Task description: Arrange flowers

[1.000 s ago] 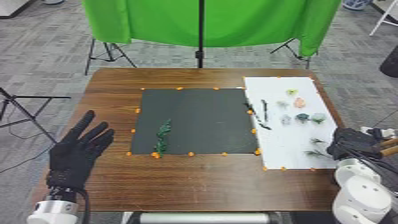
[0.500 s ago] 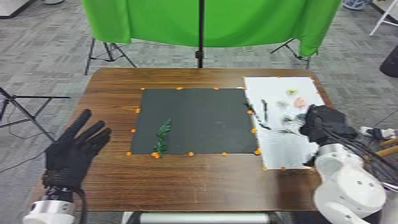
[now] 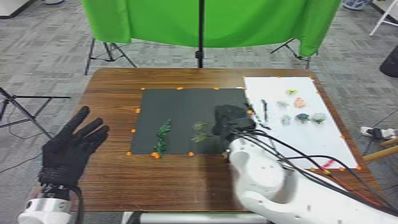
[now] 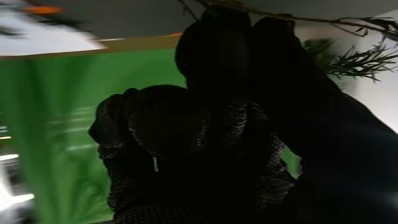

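Note:
Over the right part of the dark mat (image 3: 182, 107) is my right hand (image 3: 233, 119), pinching a thin green sprig (image 3: 202, 136) whose leafy tufts point toward the mat's middle. In the right wrist view the gloved hand (image 4: 218, 65) has the sprig's brown stem (image 4: 306, 19) across its fingertips, with needle-like leaves (image 4: 360, 61) beside them. A longer dark-green leafy stem (image 3: 163, 135) lies on the mat's left part. My left hand (image 3: 69, 152) is held with straight, spread fingers left of the mat.
On the white sheet (image 3: 320, 145) at the right lie a yellow flower (image 3: 291, 92), a peach flower (image 3: 299, 102), several pale or bluish-green heads (image 3: 303, 117) and dark stems (image 3: 265, 106). Orange markers line mat and sheet. The right arm crosses the sheet's near left corner.
My right hand has moved left from the white sheet's right side to the mat. Green sprigs that lay at the sheet's near end are gone from there. The left hand has shifted slightly.

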Available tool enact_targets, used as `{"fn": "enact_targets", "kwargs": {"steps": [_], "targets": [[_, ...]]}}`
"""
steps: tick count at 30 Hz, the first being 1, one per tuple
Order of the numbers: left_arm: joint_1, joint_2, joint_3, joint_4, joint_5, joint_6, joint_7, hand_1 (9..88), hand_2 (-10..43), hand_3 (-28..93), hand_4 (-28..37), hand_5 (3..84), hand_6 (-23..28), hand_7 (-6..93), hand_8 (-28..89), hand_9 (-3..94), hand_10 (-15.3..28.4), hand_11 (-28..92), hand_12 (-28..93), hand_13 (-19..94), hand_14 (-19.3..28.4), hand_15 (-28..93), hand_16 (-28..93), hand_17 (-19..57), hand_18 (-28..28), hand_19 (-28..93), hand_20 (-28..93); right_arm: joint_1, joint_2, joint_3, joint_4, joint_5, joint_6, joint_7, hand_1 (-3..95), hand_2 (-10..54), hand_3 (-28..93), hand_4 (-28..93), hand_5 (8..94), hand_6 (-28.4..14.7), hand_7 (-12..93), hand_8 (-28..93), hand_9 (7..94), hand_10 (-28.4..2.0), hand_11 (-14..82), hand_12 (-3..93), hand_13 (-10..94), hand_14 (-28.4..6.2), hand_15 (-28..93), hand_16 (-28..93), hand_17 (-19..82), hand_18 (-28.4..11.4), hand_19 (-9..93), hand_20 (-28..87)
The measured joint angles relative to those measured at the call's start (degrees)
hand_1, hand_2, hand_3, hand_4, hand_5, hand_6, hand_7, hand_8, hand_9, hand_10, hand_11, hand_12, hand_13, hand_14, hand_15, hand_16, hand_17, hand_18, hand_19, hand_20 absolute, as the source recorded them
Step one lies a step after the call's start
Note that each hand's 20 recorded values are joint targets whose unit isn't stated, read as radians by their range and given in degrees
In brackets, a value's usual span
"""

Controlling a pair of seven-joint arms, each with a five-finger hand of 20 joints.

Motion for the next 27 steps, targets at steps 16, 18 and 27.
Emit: {"fn": "enact_targets", "kwargs": {"steps": [16,18,27], "targets": [[-0.3,0.91,-0.66,-0.40,0.06,0.69,-1.78,22.3,5.5,81,-28.1,32.3,5.8,10.8,-10,32.4,18.9,17,9,21,27.0,40,-8,-12.1,24.5,51,5,7.8,-9.6,-5.6,8.1,2.0,-10.4,1.7,41.3,1.1,74,-27,93.7,0.0,30,-14,93.7,-11.6,53.0,17.1,88,-10.5,75,21,47,-26.9,93,52],[-0.4,0.76,-0.69,-0.41,0.11,0.68,-1.93,22.3,5.5,81,-28.0,32.3,5.8,10.8,-10,32.5,18.9,17,9,21,27.0,41,-8,-12.0,24.5,51,4,8.1,-9.9,-5.6,8.4,2.6,-11.4,2.4,40.7,2.0,74,-26,93.7,0.2,31,-14,93.7,-11.7,54.0,16.7,89,-10.7,75,21,47,-27.1,93,53],[-1.1,0.72,-0.47,-0.38,0.11,0.68,-2.08,22.4,5.6,81,-27.8,32.4,6.0,10.8,-10,32.5,19.0,18,9,21,27.0,41,-8,-12.1,24.5,51,4,8.5,-11.5,-6.3,9.0,4.4,-11.9,3.2,38.8,4.9,72,-26,93.7,0.5,34,-16,93.7,-12.0,55.5,15.4,90,-10.9,75,21,48,-27.4,93,54]]}}
